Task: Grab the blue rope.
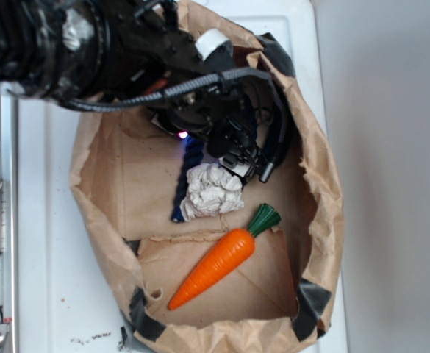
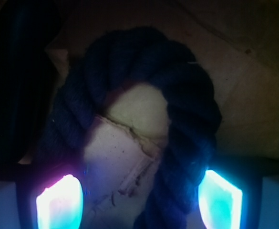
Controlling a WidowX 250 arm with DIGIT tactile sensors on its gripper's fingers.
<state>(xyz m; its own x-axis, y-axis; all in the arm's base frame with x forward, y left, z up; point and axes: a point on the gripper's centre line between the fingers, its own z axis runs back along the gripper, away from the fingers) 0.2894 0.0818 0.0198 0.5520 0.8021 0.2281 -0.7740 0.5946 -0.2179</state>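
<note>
Gripper (image 2: 139,202) low inside paper bag (image 1: 321,184), jaws apart straddling the looped blue rope (image 2: 187,100); carrot (image 1: 215,266) lies apart, nearer the bag's front.

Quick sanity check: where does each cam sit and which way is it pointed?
Exterior: overhead, looking down into the paper bag holding the carrot and blue rope; the black arm and gripper enter from upper left.
Wrist: on the gripper, looking close at the rope loop; two glowing fingertips frame the bottom edge.
Shared: the blue rope and bag floor.
</note>
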